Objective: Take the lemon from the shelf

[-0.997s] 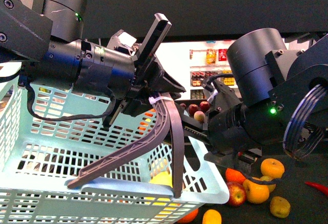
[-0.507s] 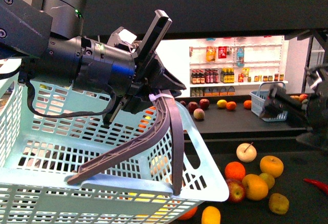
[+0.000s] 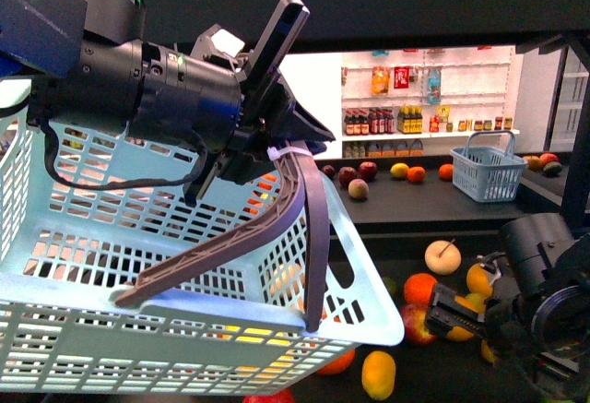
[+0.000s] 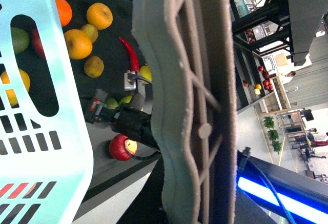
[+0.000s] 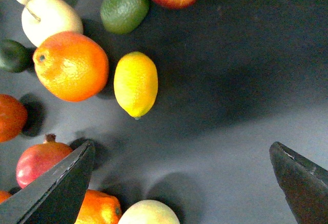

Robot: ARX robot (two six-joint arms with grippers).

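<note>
My right gripper (image 5: 182,147) gapes wide and empty above the shelf (image 5: 230,80), ready to straddle the lemon (image 5: 136,84) lying just beside an orange (image 5: 70,66), while my left gripper (image 3: 277,174), upper left in the front view, clamps the basket handle (image 3: 304,237) to receive it.

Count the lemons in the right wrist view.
1. The lemon lies on the dark shelf deck, next to the orange, ahead of the open right pincer. More may lie outside this view.
</note>
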